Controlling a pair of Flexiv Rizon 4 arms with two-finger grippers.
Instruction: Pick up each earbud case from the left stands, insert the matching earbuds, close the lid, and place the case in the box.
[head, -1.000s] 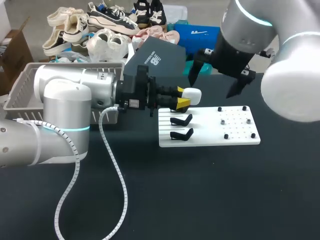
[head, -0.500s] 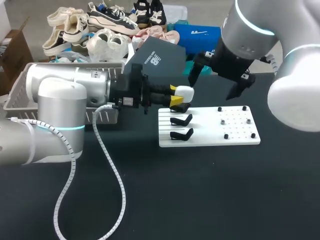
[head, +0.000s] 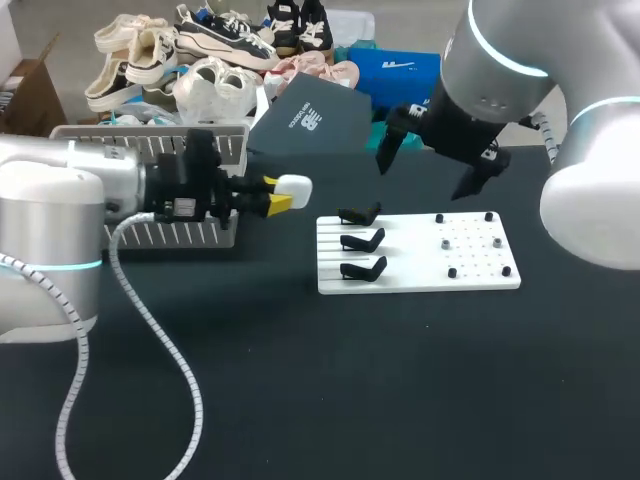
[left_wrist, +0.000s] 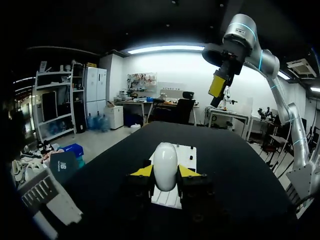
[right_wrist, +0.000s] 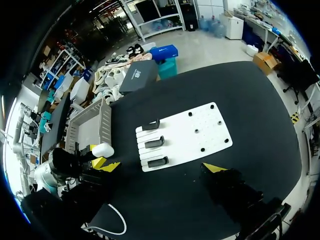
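Now my left gripper (head: 281, 196) is clenched on the white earbud case (head: 297, 187), which is pinched between both yellow tips. It sits left of centre in the head view, just right of the grey basket (head: 60, 160) and apart from the black stands (head: 362, 241) on the white board (head: 470, 265). My right gripper (head: 430, 165) hangs spread and holds nothing, above the board's far edge at upper right.

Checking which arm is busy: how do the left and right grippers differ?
The left gripper is shut on a white oval earbud case; the right gripper is open, empty. The left gripper lies level beside the white board; the right gripper points down above it. Both have yellow tips.
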